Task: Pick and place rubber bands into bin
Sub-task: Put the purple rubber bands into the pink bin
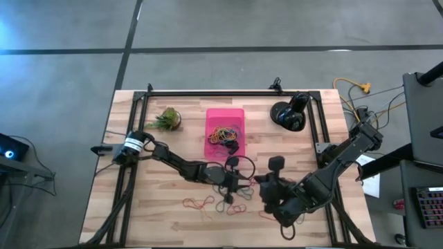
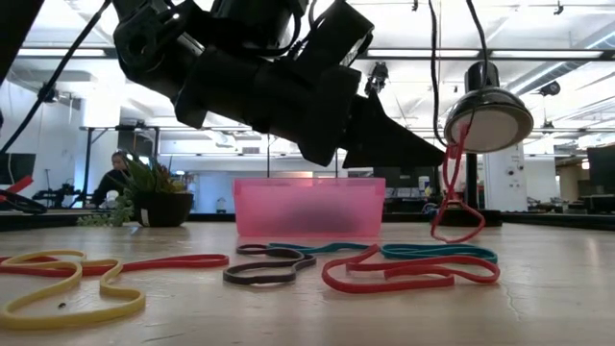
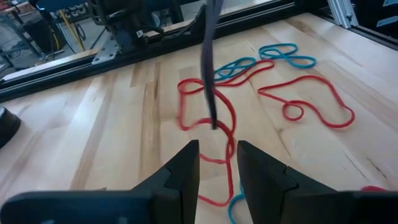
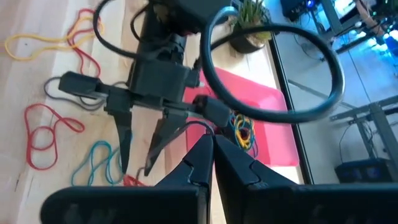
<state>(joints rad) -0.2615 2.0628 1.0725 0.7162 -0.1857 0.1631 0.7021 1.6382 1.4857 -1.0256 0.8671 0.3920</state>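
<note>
Still, your left claw (image 3: 217,165) stood narrowly parted, empty, above a red band (image 3: 205,118); the right claw (image 4: 211,155) was closed nearby. Loose rubber bands (image 1: 225,200) lay short of the pink bin (image 1: 225,116); light and floppy, they probably wanted pinching mid-loop.

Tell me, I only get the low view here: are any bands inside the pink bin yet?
Observer: Yes. The high view shows a tangle of mixed-colour rubber bands inside the bin.
Operator: Is the left gripper open?
Observer: Its wrist view shows the left gripper with fingers apart, above a red band and others lying on the wood.
Operator: And the right one?
Observer: The right gripper is shut, facing the left one at close range.
</note>
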